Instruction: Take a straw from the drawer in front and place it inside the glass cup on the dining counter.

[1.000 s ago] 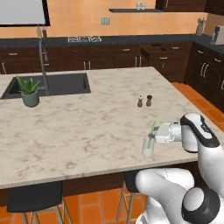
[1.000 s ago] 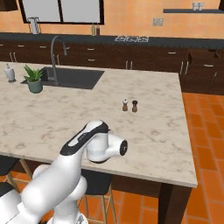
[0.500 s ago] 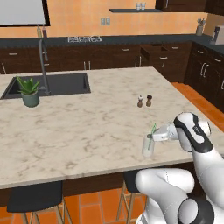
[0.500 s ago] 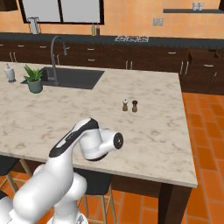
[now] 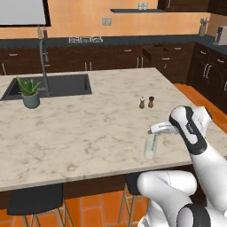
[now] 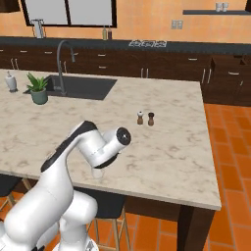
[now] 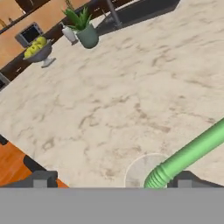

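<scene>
The claw point(image 5: 154, 129) hangs just above the glass cup point(image 5: 150, 146), its fingers spread wide and gripping nothing. The straw point(image 7: 188, 156) stands tilted inside the cup near the desk's point(image 5: 88, 128) front edge. The arm folds low, forearm level over the desk; in the right base view it covers the cup.

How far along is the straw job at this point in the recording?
Nearly done. The green straw already sits in the glass cup near the front edge of the dining counter, leaning against its rim. The pincer hovers just above the cup with its jaws wide apart, gripping nothing. What seems left is pulling the arm clear; the drawer across the kitchen stands open.
</scene>
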